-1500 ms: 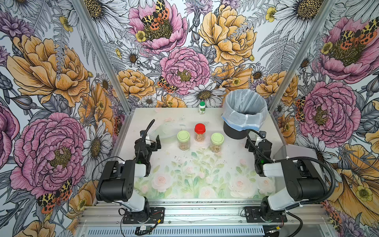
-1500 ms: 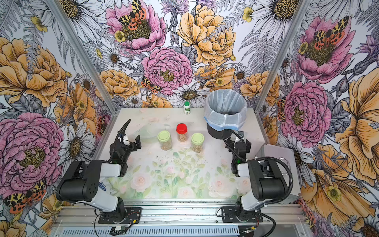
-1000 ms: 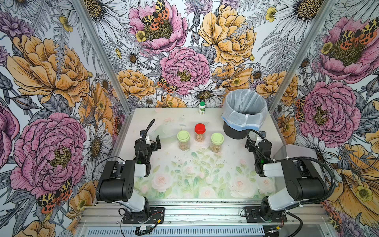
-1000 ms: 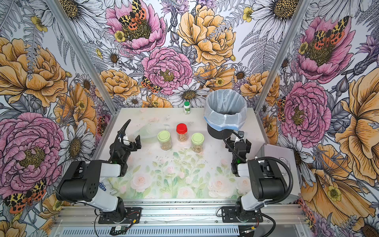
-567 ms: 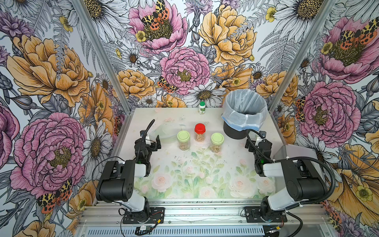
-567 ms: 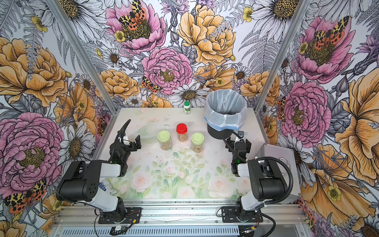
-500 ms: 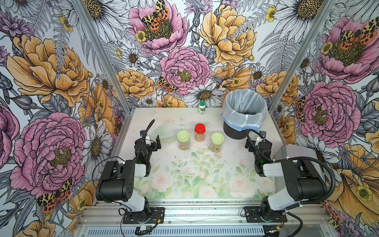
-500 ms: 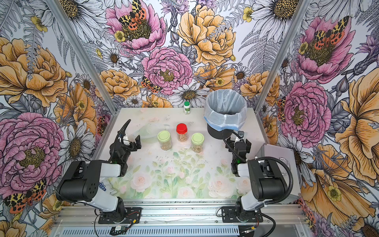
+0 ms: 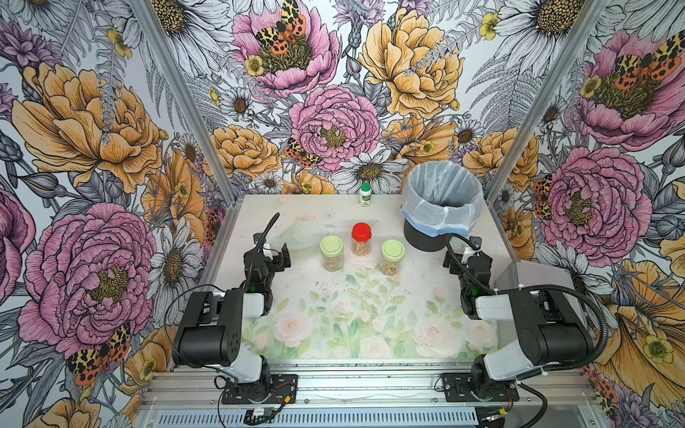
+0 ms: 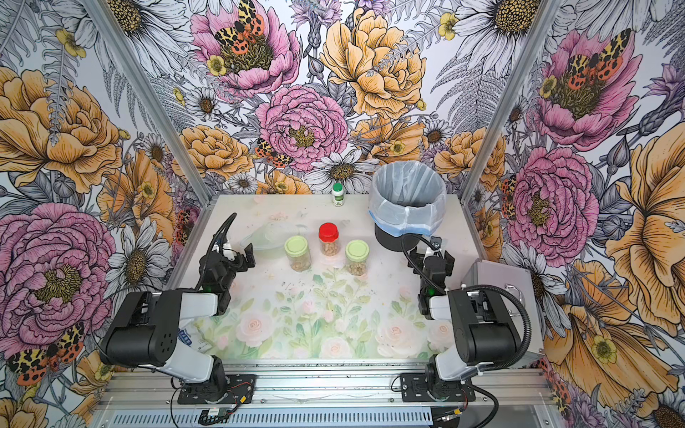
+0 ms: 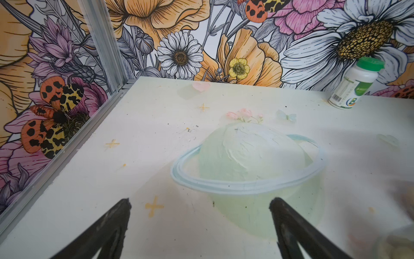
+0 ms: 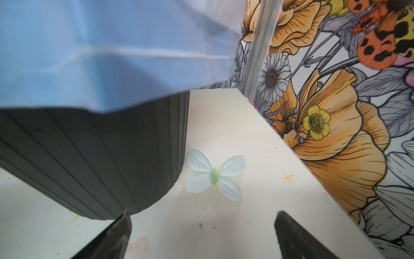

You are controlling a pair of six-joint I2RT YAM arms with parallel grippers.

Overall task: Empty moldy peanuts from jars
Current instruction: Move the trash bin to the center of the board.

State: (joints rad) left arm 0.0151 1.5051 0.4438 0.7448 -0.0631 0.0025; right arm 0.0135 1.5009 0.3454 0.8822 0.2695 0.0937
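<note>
Both arms empty, jars unopened.
The left gripper point(image 11: 200, 203) and right gripper point(image 12: 203, 214) have jaws spread wide, gripping nothing. Three small clear glass jars point(image 9: 360, 247), green- and red-lidded, hold the tan moldy peanuts point(image 9: 332, 264), upright ahead and inward of the left jaws, probably staged for either arm. A black ribbed bin with pale blue liner point(image 9: 422, 238) stands just before the right jaws; closed lids point(image 9: 361, 232) block pouring.

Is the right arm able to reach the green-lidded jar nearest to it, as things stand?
Probably yes: only bare table lies between the open, empty right tool and that jar; the trash bin stands farther back, off that path.
</note>
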